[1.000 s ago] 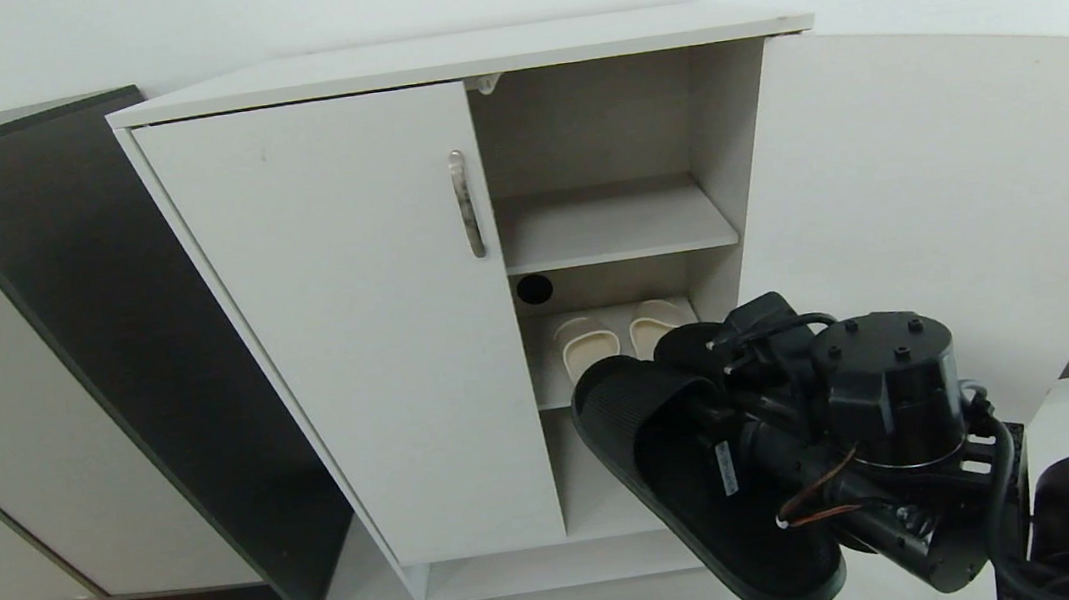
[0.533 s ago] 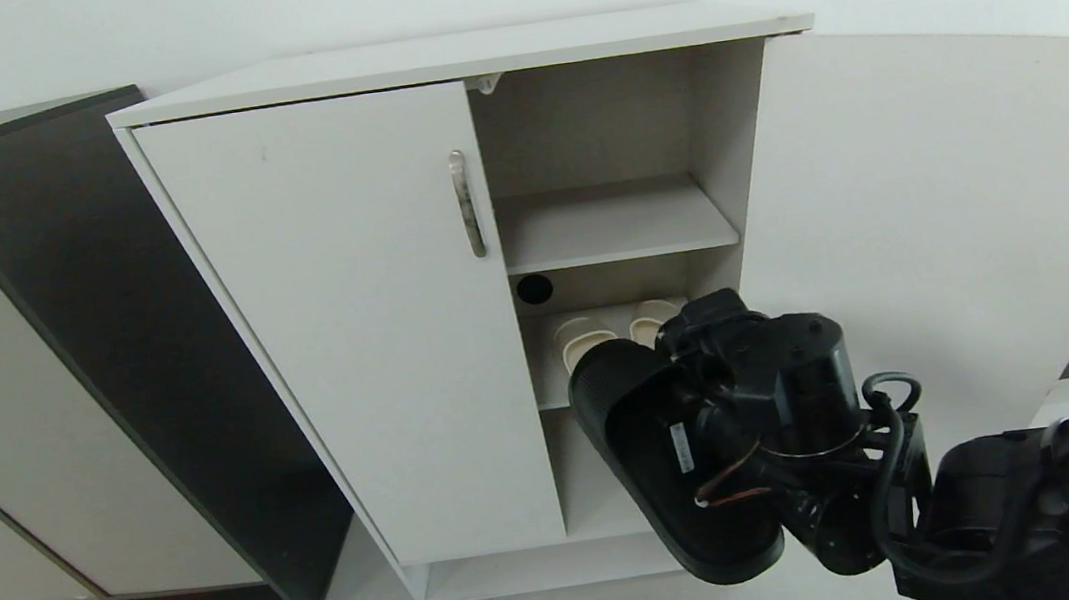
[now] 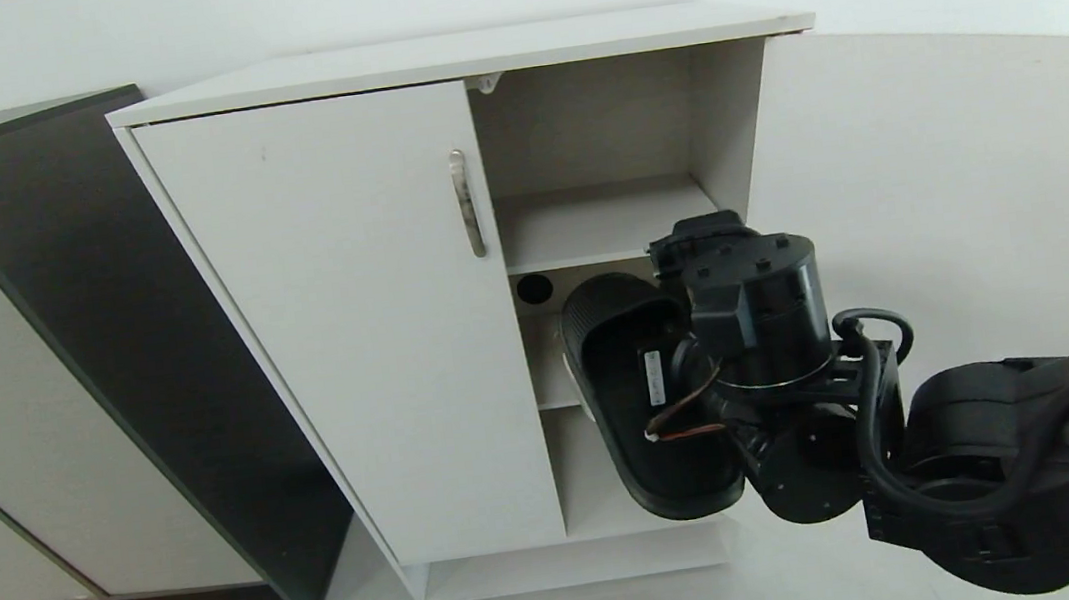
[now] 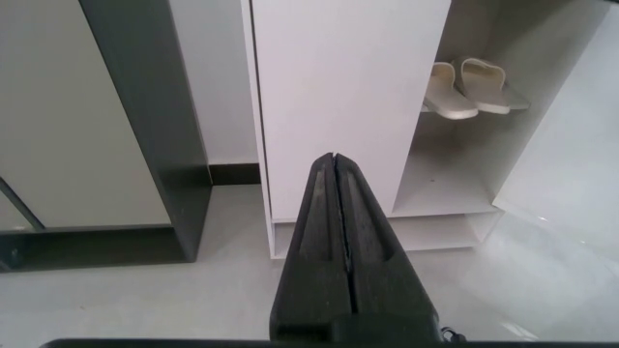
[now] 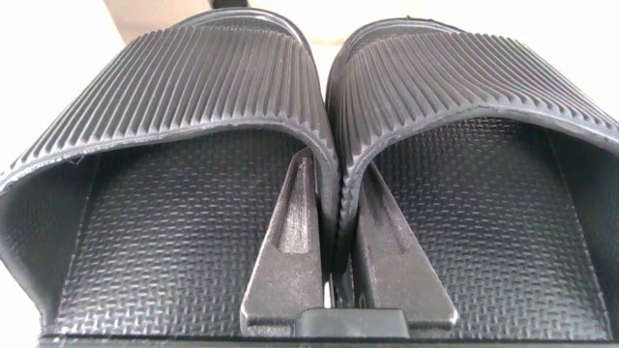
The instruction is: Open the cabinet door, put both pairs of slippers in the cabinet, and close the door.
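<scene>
Right gripper (image 5: 337, 208) lifted black slippers (image 3: 633, 410) up cabinet (image 3: 456, 52) opening to middle shelf mouth, fronting beige pair (image 4: 479, 87). Fingers (image 5: 290, 242) pinch both inner walls, so pair travels together. Left gripper (image 4: 334, 164) closed, empty, facing cabinet.

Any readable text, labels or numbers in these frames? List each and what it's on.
No text can be read.
White sticker on the right gripper, beside the black slippers: print too small to read.
Cabinet, cream slippers: no markings visible.
</scene>
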Robot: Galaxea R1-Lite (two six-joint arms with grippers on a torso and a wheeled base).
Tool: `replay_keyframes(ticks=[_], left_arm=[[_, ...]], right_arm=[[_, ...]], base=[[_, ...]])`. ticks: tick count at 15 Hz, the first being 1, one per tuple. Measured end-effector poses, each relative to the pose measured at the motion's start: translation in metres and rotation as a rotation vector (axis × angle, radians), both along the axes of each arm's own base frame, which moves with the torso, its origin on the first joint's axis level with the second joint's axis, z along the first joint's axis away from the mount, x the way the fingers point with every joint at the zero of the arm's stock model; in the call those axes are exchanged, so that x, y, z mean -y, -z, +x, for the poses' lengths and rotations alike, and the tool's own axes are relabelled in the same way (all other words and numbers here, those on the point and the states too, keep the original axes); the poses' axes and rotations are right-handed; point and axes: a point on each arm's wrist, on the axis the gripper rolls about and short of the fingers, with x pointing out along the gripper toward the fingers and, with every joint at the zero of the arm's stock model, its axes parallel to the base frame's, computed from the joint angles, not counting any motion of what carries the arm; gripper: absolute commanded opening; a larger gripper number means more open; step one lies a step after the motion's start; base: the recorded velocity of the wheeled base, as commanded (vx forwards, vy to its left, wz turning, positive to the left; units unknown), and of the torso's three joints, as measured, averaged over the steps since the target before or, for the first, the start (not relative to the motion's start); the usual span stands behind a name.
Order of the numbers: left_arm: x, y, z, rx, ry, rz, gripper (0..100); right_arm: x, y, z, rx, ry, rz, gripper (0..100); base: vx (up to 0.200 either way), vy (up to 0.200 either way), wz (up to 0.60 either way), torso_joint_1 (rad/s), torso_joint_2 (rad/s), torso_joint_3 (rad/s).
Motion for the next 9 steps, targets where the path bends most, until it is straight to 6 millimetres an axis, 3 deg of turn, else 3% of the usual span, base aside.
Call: replay_keyframes(ticks=[4, 7, 9], left_arm=[[0.000, 0.000, 0.000, 0.000, 0.000, 0.000, 0], [0.000, 0.000, 0.000, 0.000, 0.000, 0.003, 0], [0.000, 0.000, 0.000, 0.000, 0.001, 0.004, 0]], right_arm=[[-0.005, -0.020, -0.012, 0.027, -0.020, -0.011, 0], [0.000, -0.038, -0.003, 0.025, 0.004, -0.029, 0], [-0.001, -0.039, 0.001, 0.026, 0.009, -0.027, 0]], base=[[0.000, 0.000, 0.00, 0.000, 0.00, 0.000], [0.000, 0.000, 0.00, 0.000, 0.00, 0.000], [0.000, 0.000, 0.00, 0.000, 0.00, 0.000]])
